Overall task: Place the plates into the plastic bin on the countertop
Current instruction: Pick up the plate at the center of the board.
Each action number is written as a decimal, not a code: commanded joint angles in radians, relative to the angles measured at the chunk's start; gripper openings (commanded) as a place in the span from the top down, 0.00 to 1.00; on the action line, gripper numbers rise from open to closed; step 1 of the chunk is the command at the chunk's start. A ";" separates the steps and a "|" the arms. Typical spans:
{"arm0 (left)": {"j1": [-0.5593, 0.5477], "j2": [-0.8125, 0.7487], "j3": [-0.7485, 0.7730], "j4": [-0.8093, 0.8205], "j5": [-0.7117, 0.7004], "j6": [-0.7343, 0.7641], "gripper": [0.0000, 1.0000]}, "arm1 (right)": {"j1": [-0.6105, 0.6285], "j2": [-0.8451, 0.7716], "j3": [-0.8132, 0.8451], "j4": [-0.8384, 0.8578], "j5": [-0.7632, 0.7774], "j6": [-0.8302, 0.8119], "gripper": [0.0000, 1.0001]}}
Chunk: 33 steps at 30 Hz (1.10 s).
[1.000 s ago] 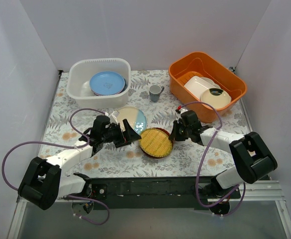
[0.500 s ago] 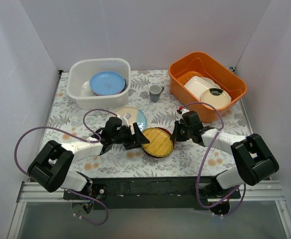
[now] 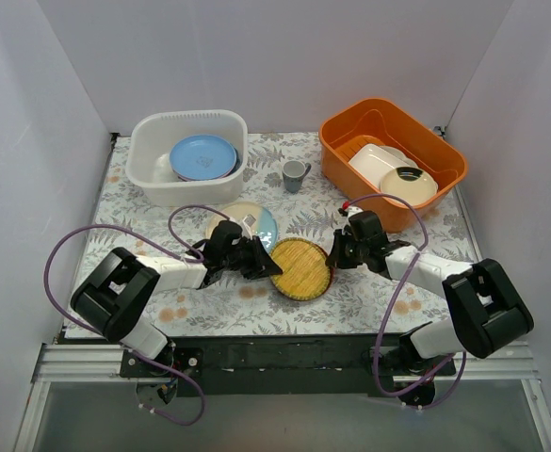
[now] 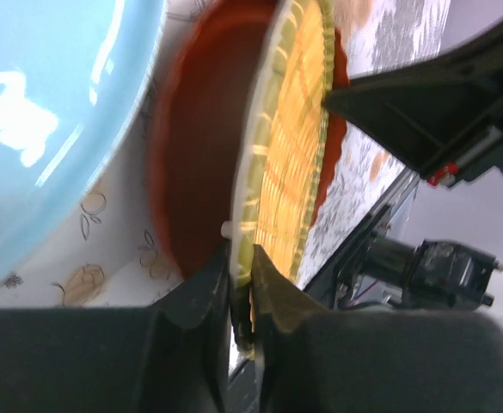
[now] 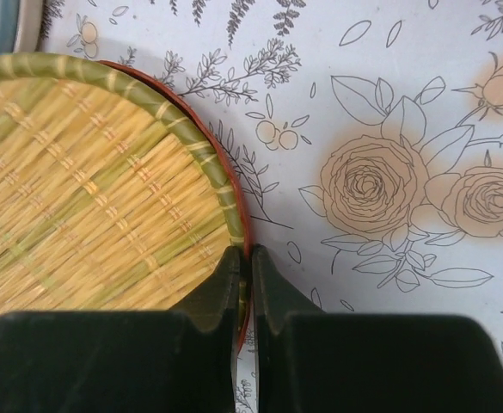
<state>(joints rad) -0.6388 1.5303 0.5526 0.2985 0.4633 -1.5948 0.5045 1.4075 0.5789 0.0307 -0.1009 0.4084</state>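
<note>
Left gripper (image 3: 268, 263): pinches the left rim of the yellow woven round plate (image 3: 300, 269), stacked on the red-orange round plate (image 4: 191, 155). Right gripper (image 3: 332, 257): clamps the red-orange rim opposite. Need carrying far-left across the fern-printed white countertop (image 3: 115, 222) to the translucent white plastic bin (image 3: 188, 115), on the left gripper's side. Unlike a second ago, no longer gapes wide short of the rim.
</note>
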 commanded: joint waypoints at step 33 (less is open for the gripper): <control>-0.012 -0.123 0.095 -0.088 -0.060 0.042 1.00 | -0.004 -0.384 -0.067 -0.124 0.083 -0.072 0.02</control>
<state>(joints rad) -0.6456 1.4982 0.5903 0.2226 0.4057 -1.5627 0.5022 1.0504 0.5251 -0.1001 -0.0254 0.3573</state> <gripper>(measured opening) 0.071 0.981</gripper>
